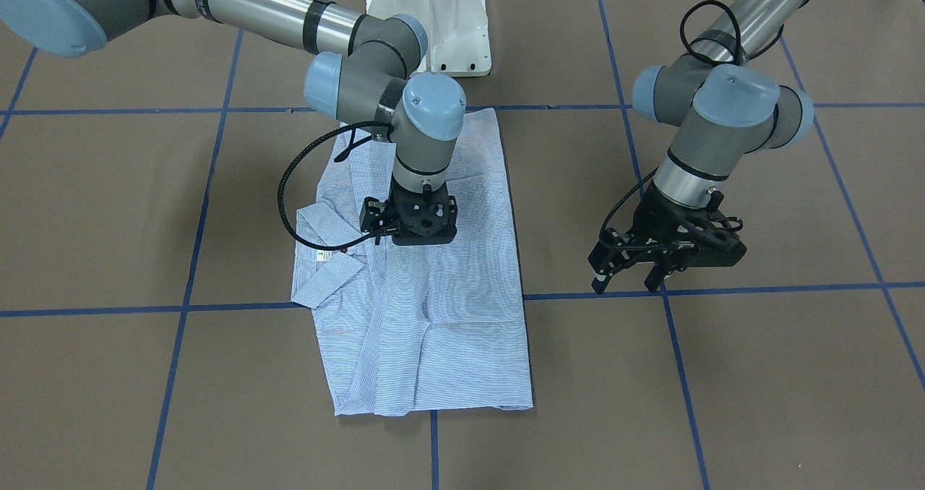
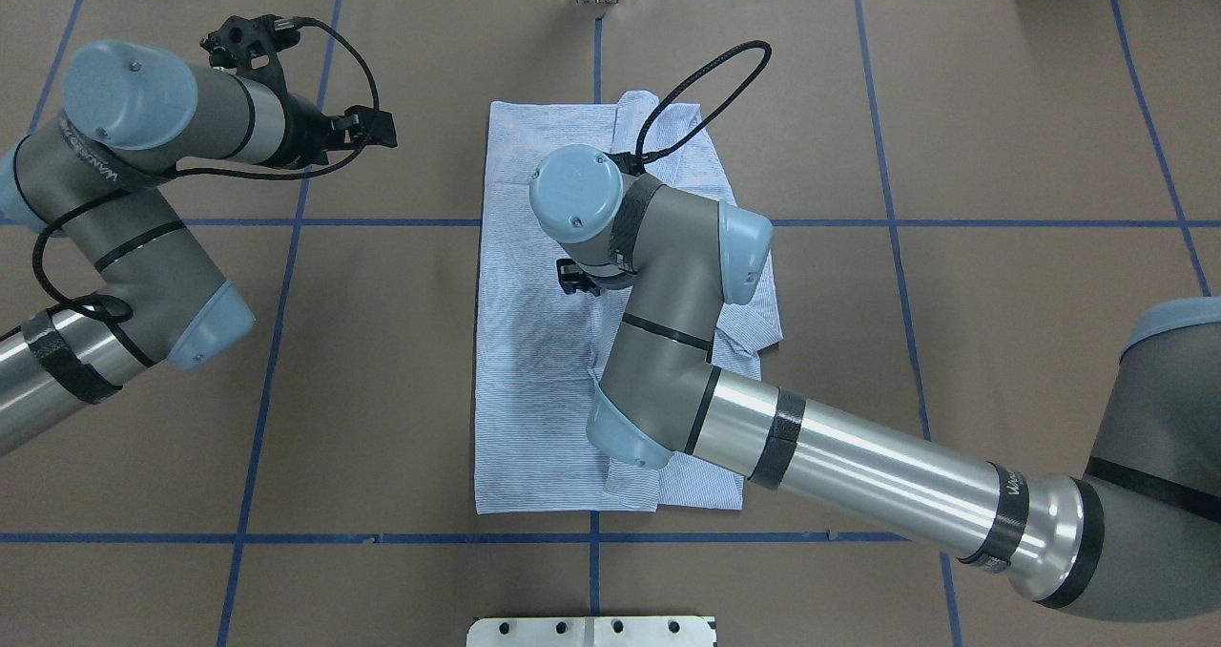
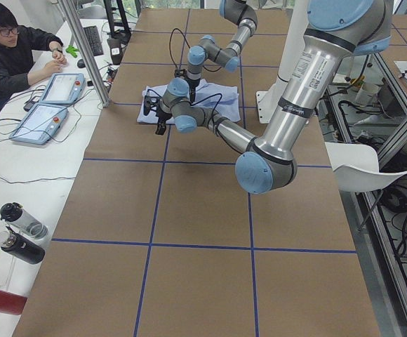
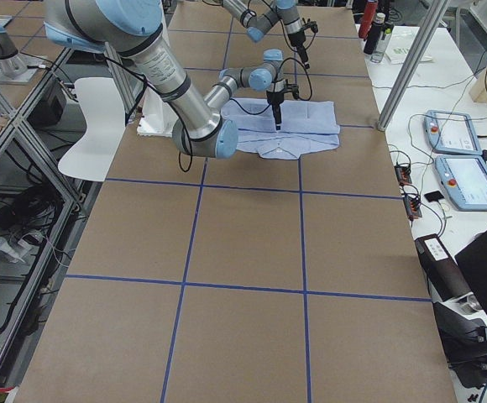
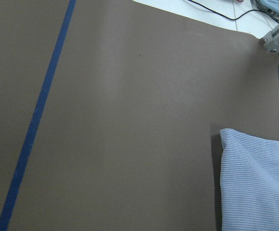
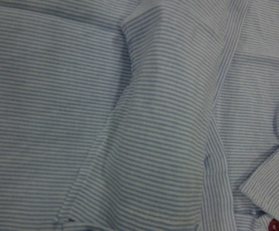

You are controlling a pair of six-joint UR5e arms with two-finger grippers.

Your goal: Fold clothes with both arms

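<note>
The light blue-and-white striped shirt [image 1: 448, 316] lies folded into a long rectangle in the middle of the table [image 1: 759, 374]. Its collar [image 1: 325, 259], with a small white label, is on the robot's right side. The shirt also shows in the overhead view [image 2: 534, 380]. My right gripper [image 1: 424, 230] points straight down onto the shirt's middle; its fingers are hidden under its body. The right wrist view shows only close striped cloth [image 6: 130, 120] and a red button [image 6: 274, 224]. My left gripper [image 1: 626, 282] is open and empty, above bare table beside the shirt. The left wrist view shows a shirt corner [image 5: 259, 183].
Blue tape lines [image 1: 723, 288] divide the brown table. The white pedestal base [image 1: 430, 20] stands at the robot's edge. An operator [image 3: 14, 49] sits at a side table with tablets [image 3: 49, 105] and bottles [image 3: 21, 221]. A metal post [image 3: 84, 49] stands at the far edge.
</note>
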